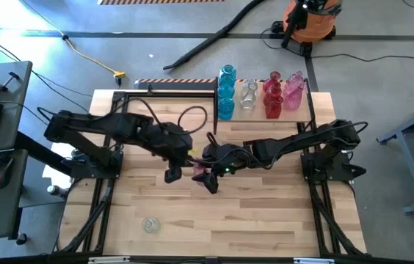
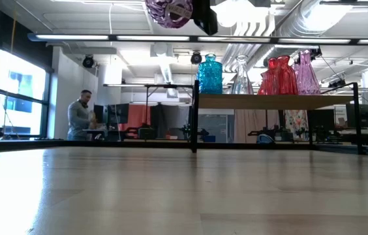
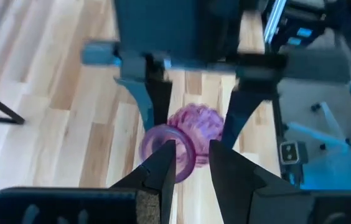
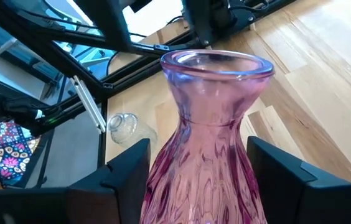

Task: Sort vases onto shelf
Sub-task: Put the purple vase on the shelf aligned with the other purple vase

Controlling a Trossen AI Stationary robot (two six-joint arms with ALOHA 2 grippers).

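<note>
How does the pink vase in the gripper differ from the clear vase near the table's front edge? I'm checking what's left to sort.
The pink vase is tinted and held off the table between the right gripper's fingers, while the clear vase is colourless and rests on the table. The pink vase sits mid-table between both arms; the clear vase lies apart near the front left. Both are glass and not yet on the shelf.

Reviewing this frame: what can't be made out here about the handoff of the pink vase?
- High view: the pink vase is mostly covered by both end effectors.
- Low view: the frame's top edge cuts off the vase.
- Right wrist view: the vase base lies below the picture's edge.
- Left wrist view: motion blur smears the right end effector.
</note>
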